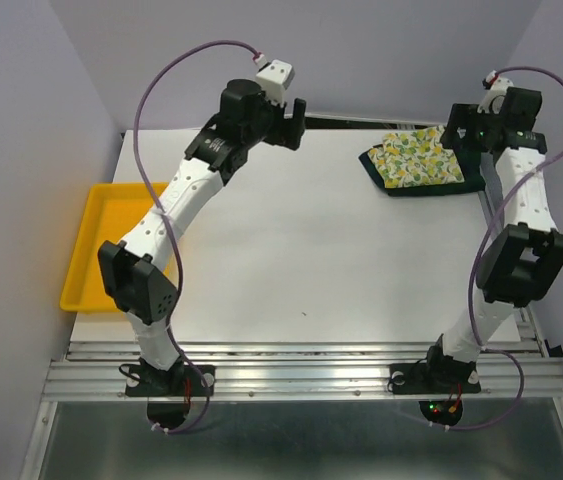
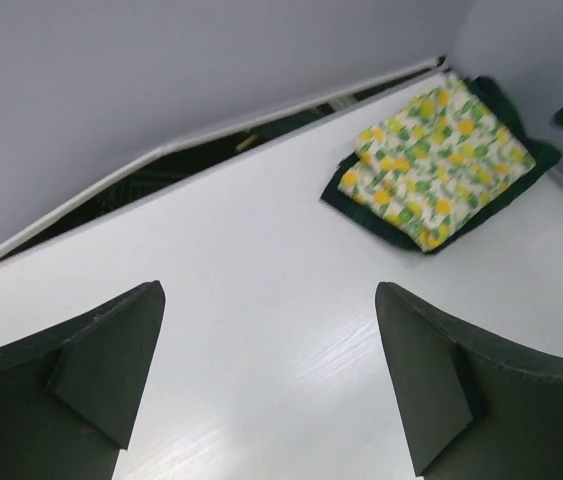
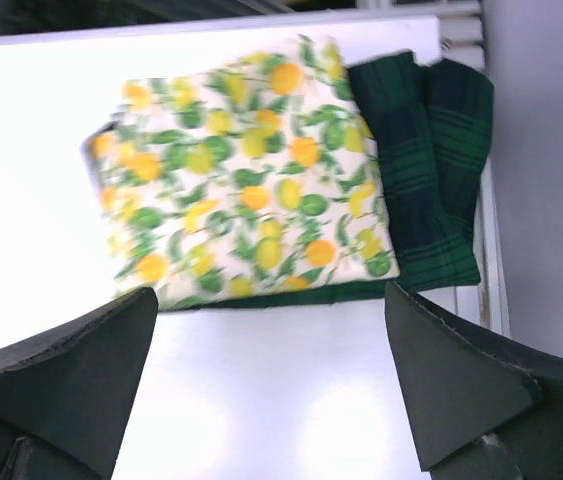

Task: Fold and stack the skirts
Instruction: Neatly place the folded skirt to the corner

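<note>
The lemon-print skirt (image 1: 419, 158) lies folded on top of the folded plaid skirt (image 1: 374, 167) at the table's far right. Both also show in the left wrist view, lemon skirt (image 2: 439, 160) over plaid skirt (image 2: 521, 165), and in the right wrist view, lemon skirt (image 3: 246, 170) over plaid skirt (image 3: 436, 170). My left gripper (image 1: 297, 122) is open and empty, raised over the far middle of the table, left of the stack. My right gripper (image 1: 458, 135) is open and empty, raised well above the stack's right side.
A yellow plastic tray (image 1: 96, 245) sits at the table's left edge. The white table (image 1: 291, 250) ends at a back wall and a metal rail on the right. The arm bases stand on rails at the near edge.
</note>
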Available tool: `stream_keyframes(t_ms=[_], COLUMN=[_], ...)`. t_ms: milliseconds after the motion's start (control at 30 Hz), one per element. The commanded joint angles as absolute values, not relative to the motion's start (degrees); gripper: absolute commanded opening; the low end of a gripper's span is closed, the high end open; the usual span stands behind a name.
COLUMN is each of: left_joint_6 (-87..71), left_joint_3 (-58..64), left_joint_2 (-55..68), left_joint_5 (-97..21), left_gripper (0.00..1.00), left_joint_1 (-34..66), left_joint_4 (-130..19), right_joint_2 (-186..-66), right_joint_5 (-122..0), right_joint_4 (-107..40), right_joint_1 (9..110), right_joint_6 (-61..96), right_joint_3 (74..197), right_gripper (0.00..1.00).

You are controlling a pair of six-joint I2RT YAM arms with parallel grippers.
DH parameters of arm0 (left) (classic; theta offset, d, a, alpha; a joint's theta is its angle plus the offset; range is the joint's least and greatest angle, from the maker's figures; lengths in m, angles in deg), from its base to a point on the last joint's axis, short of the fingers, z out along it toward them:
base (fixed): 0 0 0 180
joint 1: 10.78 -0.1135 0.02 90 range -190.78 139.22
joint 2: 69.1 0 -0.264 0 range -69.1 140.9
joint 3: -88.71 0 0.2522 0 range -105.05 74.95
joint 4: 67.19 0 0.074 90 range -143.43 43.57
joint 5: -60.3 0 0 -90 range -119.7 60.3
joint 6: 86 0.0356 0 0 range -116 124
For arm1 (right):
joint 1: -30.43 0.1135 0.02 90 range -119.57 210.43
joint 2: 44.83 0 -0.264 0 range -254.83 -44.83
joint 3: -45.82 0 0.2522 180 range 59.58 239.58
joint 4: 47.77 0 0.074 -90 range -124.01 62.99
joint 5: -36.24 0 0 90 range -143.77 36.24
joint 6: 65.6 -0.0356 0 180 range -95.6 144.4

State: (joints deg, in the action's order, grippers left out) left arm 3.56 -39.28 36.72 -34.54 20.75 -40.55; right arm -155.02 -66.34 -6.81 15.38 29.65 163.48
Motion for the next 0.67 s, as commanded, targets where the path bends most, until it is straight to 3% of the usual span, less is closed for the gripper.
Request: stream_keyframes(t_ms=[0, 133, 300, 467, 633], left_joint_6=[11.6, 14.5, 15.3, 15.8, 16.9], left_joint_3=[-26.2, -11.7, 5.4, 14.5, 18.8], left_joint_2=[27.1, 16.5, 1.9, -5.5, -11.1], left_joint_5=[-34.9, -40.1, -41.8, -37.0, -40.2], left_gripper=[0.99, 0.99, 0.99, 0.99, 0.99], left_joint_1=[17.1, 14.0, 12.9, 9.9, 5.5], left_joint_4=[-27.4, -27.4, -29.6, -29.0, -28.6], right_joint_2=[-144.8, -136.4, -121.2, -113.7, -110.7], right_joint_5=[-83.2, -89.5, -87.2, -83.4, -82.2], right_joint_4=[6.7, 13.0, 7.8, 4.1, 1.7], right_joint_1=[14.9, 17.3, 22.7, 27.4, 28.9], right_joint_6=[33.1, 34.7, 34.0, 32.3, 29.7], right_joint_3=[163.1, 149.1, 124.3, 113.5, 109.8], right_gripper=[1.0, 1.0, 1.0, 1.0, 1.0])
